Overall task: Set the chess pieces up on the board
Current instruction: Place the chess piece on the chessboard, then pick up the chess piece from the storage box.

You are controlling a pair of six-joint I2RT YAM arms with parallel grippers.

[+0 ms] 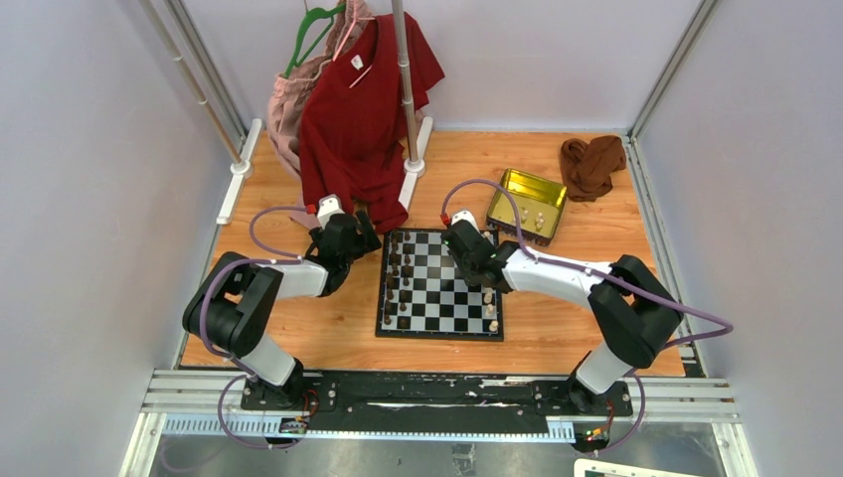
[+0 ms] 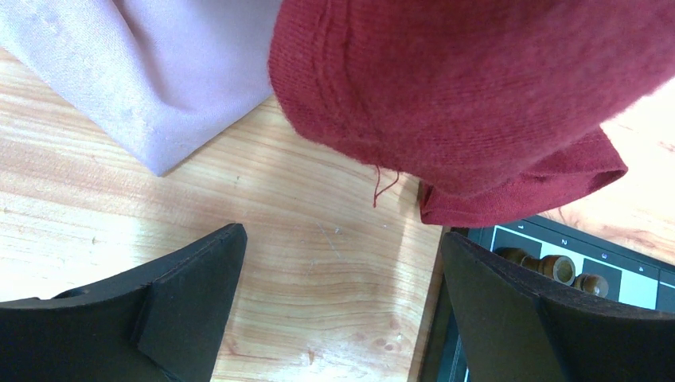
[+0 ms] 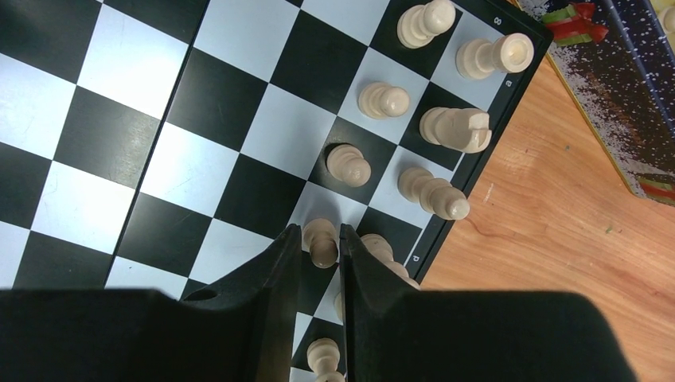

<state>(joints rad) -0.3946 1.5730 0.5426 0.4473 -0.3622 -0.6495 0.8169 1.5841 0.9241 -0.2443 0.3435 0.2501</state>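
- The right gripper (image 3: pixel 320 232): in the right wrist view, you see its fingers (image 3: pixel 278 270) standing narrowly apart at the lower centre. A cream pawn (image 3: pixel 322 248) stands upright between them.
- Each finger lies right against the pawn. You cannot tell whether they clamp it or merely flank it.
- The pawn stands on the board (image 3: pixel 215 95), close to the border that runs along the right of that frame.
- More cream pieces (image 3: pixel 446 127) stand in two rows along the same border, up to the upper right corner.
- Past the border, at the upper right, you see the side of a gold tin (image 3: pixel 613 103) on the wood.
- The left gripper (image 2: pixel 342 310): its fingers (image 2: pixel 191 294) are spread wide with nothing between them. Bare table (image 2: pixel 318 263) lies beneath.
- At the lower right of the left wrist view, note the board's corner with dark pieces (image 2: pixel 557 267). A red garment (image 2: pixel 477 87) hangs above them, and a pink cloth (image 2: pixel 151 72) fills the upper left.
- In the top view, the board lies mid-table with the dark pieces along its left side. A brown cloth (image 1: pixel 591 164) lies at the upper right.
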